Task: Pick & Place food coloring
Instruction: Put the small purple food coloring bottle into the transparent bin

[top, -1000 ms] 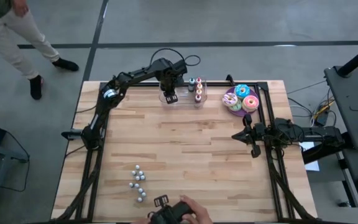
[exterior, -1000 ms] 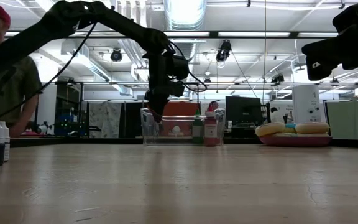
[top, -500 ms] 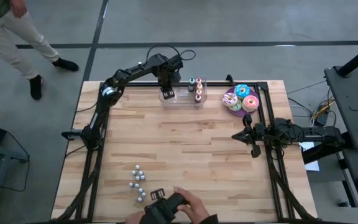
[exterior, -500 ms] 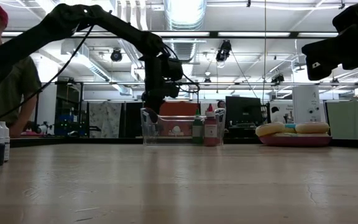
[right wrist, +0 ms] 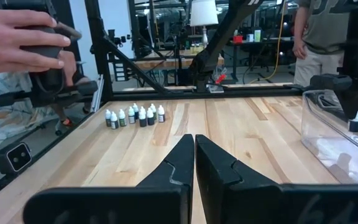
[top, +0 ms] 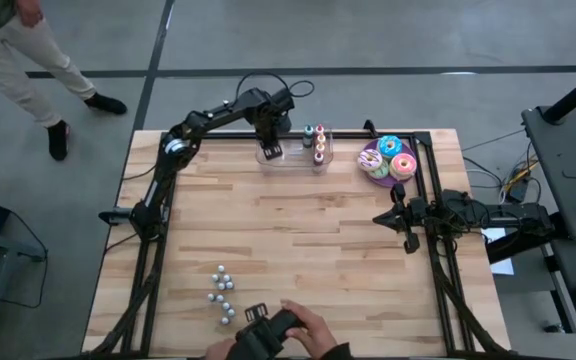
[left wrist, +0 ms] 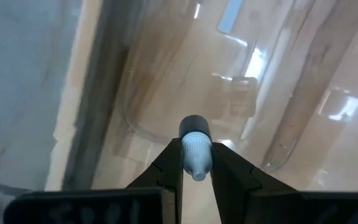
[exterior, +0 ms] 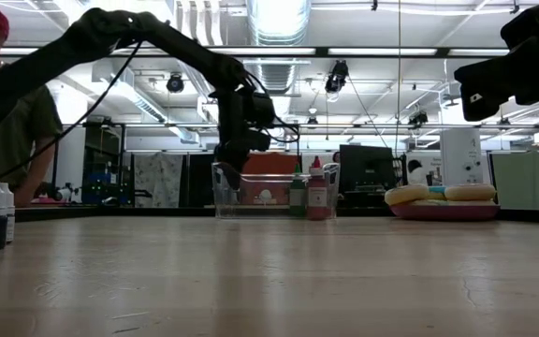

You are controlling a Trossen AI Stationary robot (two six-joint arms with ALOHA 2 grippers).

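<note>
My left gripper (top: 269,152) is at the far edge, pointing down, shut on a tiny food coloring bottle (left wrist: 194,126) with a whitish cap and dark body. It holds the bottle over the left end of a clear container (top: 293,160). Upright coloured-cap bottles (top: 314,141) stand at the container's right end, showing green and red in the low view (exterior: 308,196). A cluster of white-capped food coloring bottles (top: 223,295) stands on the table near the front edge. My right gripper (top: 405,215) waits shut at the table's right side. My left gripper pinches the bottle's whitish cap (left wrist: 196,154) between its two fingers, coming from above and pointing down. The bottle hangs upright below the fingers (right wrist: 355,121), lifted clear of the table, in the open top of the clear container.
A purple plate (top: 369,160) of frosted doughnuts (top: 393,157) sits at the far right. A person's hand (top: 298,332) with a dark device works at the near edge beside the bottle cluster. Another person (top: 28,60) stands beyond the far left corner. Bare wood fills the middle.
My left gripper has shifted a little toward the table's left and slightly down, carrying the bottle to the container's left end. The hand at the near edge has moved a little.
</note>
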